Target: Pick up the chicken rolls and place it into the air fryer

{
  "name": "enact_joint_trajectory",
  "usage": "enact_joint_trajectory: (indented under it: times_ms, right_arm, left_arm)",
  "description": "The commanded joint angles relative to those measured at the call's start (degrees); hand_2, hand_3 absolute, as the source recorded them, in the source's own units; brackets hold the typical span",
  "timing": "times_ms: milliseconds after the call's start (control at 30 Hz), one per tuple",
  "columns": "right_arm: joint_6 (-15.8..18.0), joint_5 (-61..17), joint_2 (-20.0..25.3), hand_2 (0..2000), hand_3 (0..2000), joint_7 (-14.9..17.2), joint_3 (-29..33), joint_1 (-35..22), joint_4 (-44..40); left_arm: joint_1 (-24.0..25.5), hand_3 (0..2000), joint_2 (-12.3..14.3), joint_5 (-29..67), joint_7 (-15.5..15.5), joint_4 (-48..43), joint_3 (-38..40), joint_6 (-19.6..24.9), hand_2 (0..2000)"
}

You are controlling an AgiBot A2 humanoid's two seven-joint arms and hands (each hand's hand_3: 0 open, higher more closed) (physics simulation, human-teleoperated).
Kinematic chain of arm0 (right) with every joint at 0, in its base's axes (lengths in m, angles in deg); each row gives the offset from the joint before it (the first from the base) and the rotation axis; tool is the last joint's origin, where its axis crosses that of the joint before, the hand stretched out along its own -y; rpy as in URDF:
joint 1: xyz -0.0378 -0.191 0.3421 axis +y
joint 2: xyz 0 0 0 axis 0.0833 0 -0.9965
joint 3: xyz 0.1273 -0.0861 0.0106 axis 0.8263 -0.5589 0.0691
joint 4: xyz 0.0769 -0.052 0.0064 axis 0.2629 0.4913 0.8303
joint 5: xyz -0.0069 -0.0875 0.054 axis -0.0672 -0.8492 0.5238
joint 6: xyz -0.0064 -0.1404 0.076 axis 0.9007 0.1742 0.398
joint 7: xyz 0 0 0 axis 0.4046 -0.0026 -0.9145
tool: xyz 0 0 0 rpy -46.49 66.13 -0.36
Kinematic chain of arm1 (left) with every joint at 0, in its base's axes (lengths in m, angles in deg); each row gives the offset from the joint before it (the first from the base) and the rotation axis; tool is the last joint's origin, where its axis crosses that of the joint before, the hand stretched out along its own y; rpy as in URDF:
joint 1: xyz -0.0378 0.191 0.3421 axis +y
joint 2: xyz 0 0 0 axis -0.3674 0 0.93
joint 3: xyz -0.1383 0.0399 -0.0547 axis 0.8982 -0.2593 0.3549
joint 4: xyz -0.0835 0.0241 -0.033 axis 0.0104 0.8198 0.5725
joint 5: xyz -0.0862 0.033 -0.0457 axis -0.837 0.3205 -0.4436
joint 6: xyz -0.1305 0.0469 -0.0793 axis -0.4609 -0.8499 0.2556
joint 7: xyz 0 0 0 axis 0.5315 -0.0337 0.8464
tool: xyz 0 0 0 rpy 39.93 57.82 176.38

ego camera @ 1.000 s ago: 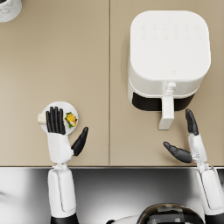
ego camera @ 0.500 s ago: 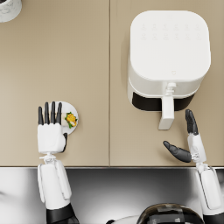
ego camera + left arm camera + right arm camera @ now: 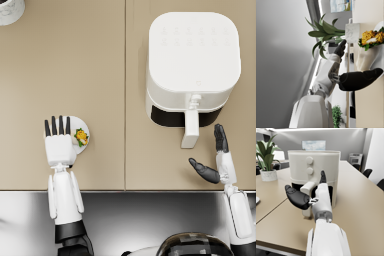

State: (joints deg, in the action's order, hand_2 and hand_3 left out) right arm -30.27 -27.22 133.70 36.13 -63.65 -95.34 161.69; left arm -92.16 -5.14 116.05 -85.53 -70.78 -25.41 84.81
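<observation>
The chicken roll (image 3: 81, 136), yellow on green leaves, lies on a small white plate (image 3: 84, 125) near the table's front left. My left hand (image 3: 59, 143) hovers flat over the plate's left part, fingers straight and apart, holding nothing. In the left wrist view the roll (image 3: 371, 37) sits on the plate (image 3: 366, 61) just beyond my left hand (image 3: 343, 78). The white air fryer (image 3: 192, 65) stands at the right with its drawer handle (image 3: 190, 129) facing me. My right hand (image 3: 216, 161) is open just in front of that handle (image 3: 307, 193), not touching it.
A white pot (image 3: 10, 11) with a green plant (image 3: 327, 32) stands at the far left corner. The table's front edge (image 3: 125, 189) runs just behind both wrists. Bare tabletop lies between plate and fryer (image 3: 313, 170).
My left hand has slid a little left, its thumb now tucked beside the palm. The right hand has stayed in place.
</observation>
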Motion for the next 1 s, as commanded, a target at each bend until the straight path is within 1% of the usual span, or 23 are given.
enact_joint_trajectory:
  times_ms: [33,67,133,300,333,367,400,467,500,533,567,600,633,733,800,900,1000]
  right_arm:
    - [0.0,0.0,0.7,0,0,0.0,0.1,-1.6,-1.3]
    - [0.0,0.0,0.9,0,0,0.0,-0.1,-1.8,-1.7]
    - [0.0,0.0,1.1,0,0,0.0,-0.2,-1.9,-2.2]
    - [0.0,0.0,1.8,0,0,0.0,-1.9,-2.2,-3.6]
    - [0.0,0.0,2.0,0,0,0.0,-2.0,-2.4,-4.0]
    - [0.0,0.0,2.2,0,0,0.0,-2.1,-2.6,-3.7]
    - [0.0,0.0,2.3,0,0,0.0,-2.4,-2.6,-3.9]
    - [0.0,0.0,2.6,0,0,0.0,-2.9,-2.8,-4.5]
    - [0.0,0.0,2.8,0,0,0.0,-3.3,-3.0,-5.0]
    - [0.0,0.0,3.0,0,0,0.0,-3.8,-3.2,-6.3]
    - [0.0,0.0,3.3,0,0,0.0,-3.9,-3.6,-7.7]
    - [0.0,0.0,3.6,0,0,0.0,-4.4,-4.0,-9.3]
    - [0.0,0.0,3.9,0,0,0.0,-4.3,-4.5,-10.6]
    - [0.0,0.0,4.5,0,0,0.0,-4.3,-5.5,-15.1]
    - [0.0,0.0,4.9,0,0,0.0,-4.3,-5.9,-17.2]
    - [0.0,0.0,5.5,0,0,0.0,-4.4,-6.9,-19.6]
    - [0.0,0.0,6.0,0,0,0.0,-5.2,-7.6,-21.8]
  left_arm:
    - [-2.4,0,0.2,0.1,0.0,4.8,-1.7,-0.4,0]
    - [-2.7,0,0.3,0.1,-0.1,5.9,-2.0,-1.0,0]
    - [-3.3,0,0.4,0.2,-0.1,7.5,-2.1,-3.8,0]
    - [-4.9,0,0.6,0.3,-2.8,11.6,-2.2,-7.2,0]
    - [-5.2,327,0.7,0.3,-3.3,12.9,-1.9,-7.5,1361]
    - [-5.8,653,0.8,0.2,-3.7,14.2,-1.4,-6.9,2000]
    - [-6.5,980,0.8,0.2,-4.0,15.5,-0.9,-6.4,2000]
    - [-7.9,1633,1.0,0.2,-4.3,18.0,-0.1,-9.9,2000]
    - [-8.5,1960,1.0,0.2,-4.3,19.1,0.2,-10.9,2000]
    - [-9.2,2000,1.1,0.2,-4.3,19.3,0.2,-11.7,2000]
    - [-9.5,2000,1.1,0.2,-3.9,18.9,0.1,-12.1,2000]
    - [-8.8,2000,1.2,0.2,-3.2,15.9,0.1,-12.1,2000]
    - [-8.1,2000,1.3,0.2,-2.0,12.7,-0.4,-13.2,2000]
    - [-6.1,2000,1.5,0.2,3.0,2.5,-1.4,-20.4,2000]
    - [-5.6,2000,1.6,0.2,4.9,-2.1,-1.8,-23.4,2000]
    - [-5.4,2000,1.8,0.2,6.1,-6.2,-2.9,-25.3,2000]
    - [-4.9,2000,2.0,0.2,6.6,-10.2,-3.6,-26.0,2000]
